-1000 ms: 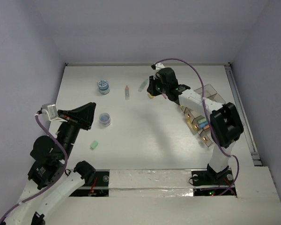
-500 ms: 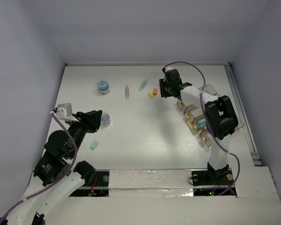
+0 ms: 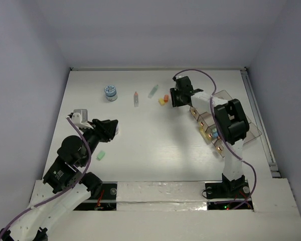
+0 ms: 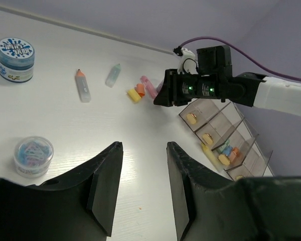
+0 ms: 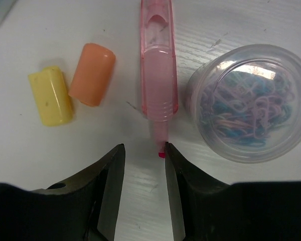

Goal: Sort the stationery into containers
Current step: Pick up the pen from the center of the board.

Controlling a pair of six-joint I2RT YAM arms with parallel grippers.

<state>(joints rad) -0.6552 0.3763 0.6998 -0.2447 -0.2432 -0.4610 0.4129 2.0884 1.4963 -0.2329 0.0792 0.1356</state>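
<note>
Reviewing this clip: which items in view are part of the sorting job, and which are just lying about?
Job: organiser tray, blue-white tub, clip tub, second clip tub, orange-capped pen, green pen, pink pen, orange eraser, yellow eraser, green eraser.
Not job: purple cables, silver tape strip.

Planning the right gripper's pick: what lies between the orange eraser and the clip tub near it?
The pink pen lies there; the right wrist view shows it.
</note>
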